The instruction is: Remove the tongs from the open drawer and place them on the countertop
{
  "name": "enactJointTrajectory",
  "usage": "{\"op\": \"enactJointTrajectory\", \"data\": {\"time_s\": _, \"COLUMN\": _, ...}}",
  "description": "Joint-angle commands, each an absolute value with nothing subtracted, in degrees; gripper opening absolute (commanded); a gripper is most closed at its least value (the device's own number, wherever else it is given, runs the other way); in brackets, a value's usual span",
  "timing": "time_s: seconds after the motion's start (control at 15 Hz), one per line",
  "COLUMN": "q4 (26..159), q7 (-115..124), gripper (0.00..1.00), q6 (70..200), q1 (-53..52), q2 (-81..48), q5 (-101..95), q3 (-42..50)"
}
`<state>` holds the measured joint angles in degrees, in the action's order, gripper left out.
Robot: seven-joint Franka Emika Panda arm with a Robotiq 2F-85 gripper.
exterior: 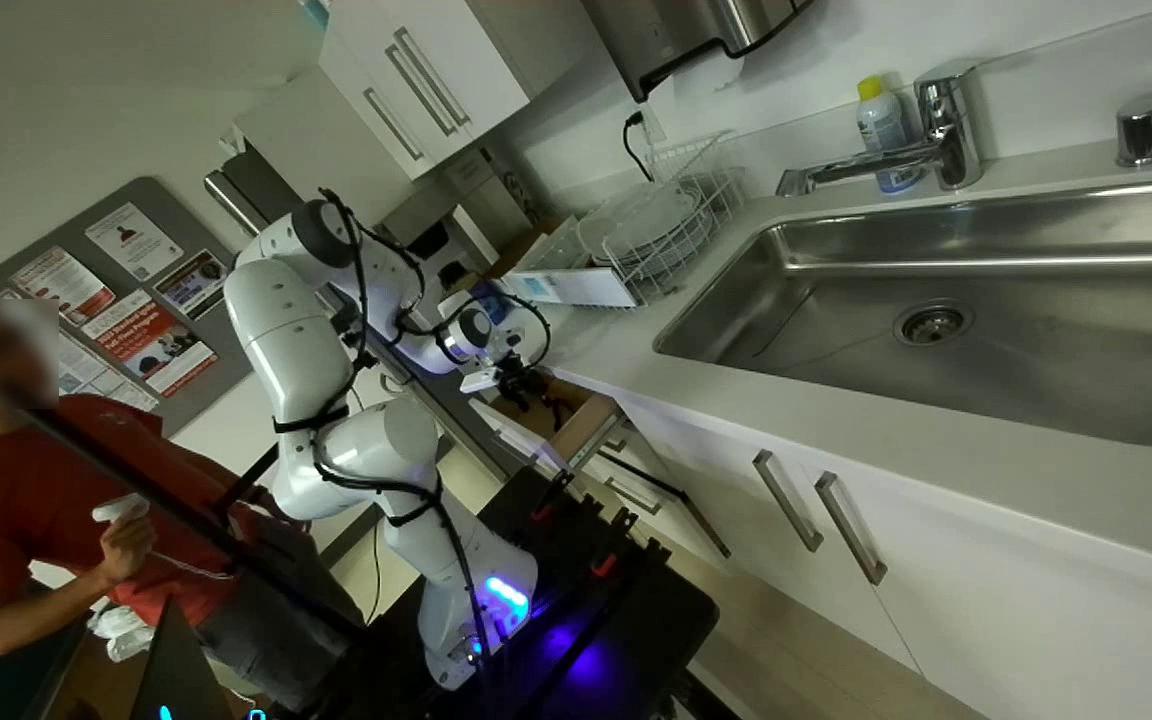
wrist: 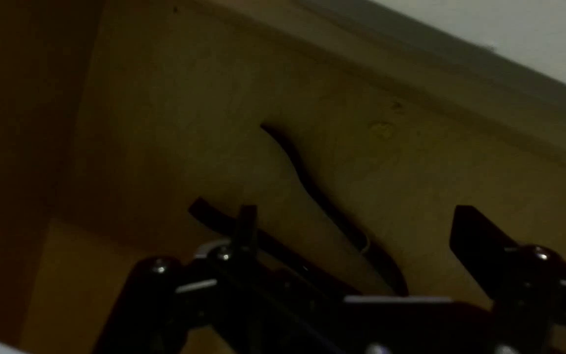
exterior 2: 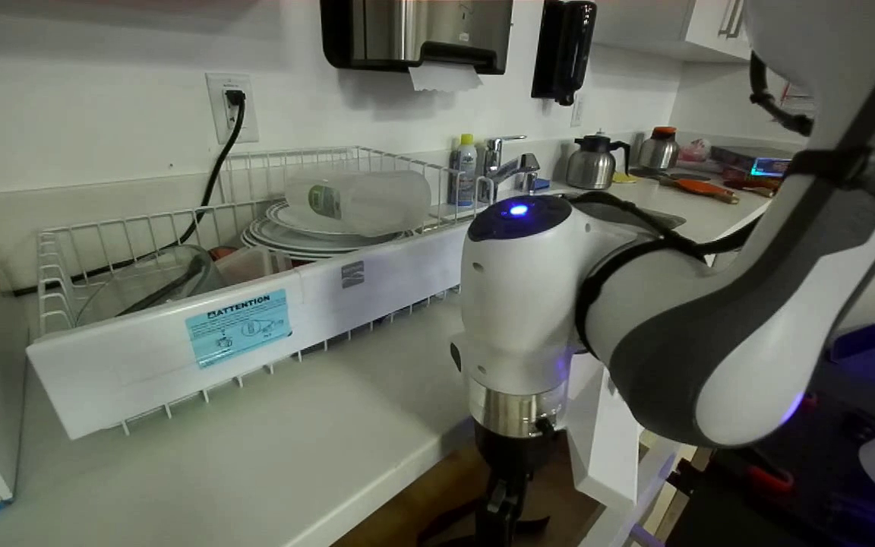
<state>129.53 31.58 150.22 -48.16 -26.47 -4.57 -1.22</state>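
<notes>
White and smooth, the countertop (exterior: 1036, 480) runs along the wall (exterior 2: 141, 68), with a steel sink (exterior: 1056, 340) set into it and a chrome faucet (exterior: 951, 130) behind. Beside the faucet stands a bottle (exterior: 881, 130) with a yellow cap (exterior: 870, 88). On the same counter a white dish rack (exterior 2: 407, 277) holds stacked plates (exterior 2: 278, 237), with a see-through container (exterior 2: 392, 197) lying on top of them. Along the wall past the faucet stands a steel jug (exterior 2: 591, 167).

Next to the counter edge a wooden drawer (exterior: 584, 425) is pulled out, and the robot arm (exterior: 281, 330) reaches over it from a black stand (exterior: 676, 600), its gripper (wrist: 355, 209) pointing down inside. The black tongs (wrist: 332, 211) lie on the drawer floor, their two legs spread. In the wrist view, which is dim, the gripper's fingers (wrist: 474, 241) stand wide apart; one leg of the tongs shows in the gap between them, and the other runs behind a finger. Whether either finger touches the tongs I cannot tell, and the rest of the tongs is hidden behind the gripper. Across the arm from the sink, a person (exterior: 86, 490) in red holds a white controller (exterior: 121, 508).
</notes>
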Motion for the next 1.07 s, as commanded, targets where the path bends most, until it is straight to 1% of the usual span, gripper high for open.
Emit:
{"op": "enactJointTrajectory", "data": {"time_s": 0.0, "q4": 127.11, "q7": 27.97, "gripper": 1.0, "q6": 150.41, "q1": -44.87, "q2": -29.53, "q5": -4.33, "q3": -3.97}}
{"op": "enactJointTrajectory", "data": {"time_s": 0.47, "q4": 122.92, "q7": 24.52, "gripper": 1.0, "q6": 151.46, "q1": -43.25, "q2": -34.27, "q5": -4.22, "q3": -6.74}}
{"op": "enactJointTrajectory", "data": {"time_s": 1.0, "q4": 119.49, "q7": 21.96, "gripper": 1.0, "q6": 152.94, "q1": -42.09, "q2": -38.48, "q5": -4.07, "q3": -6.7}}
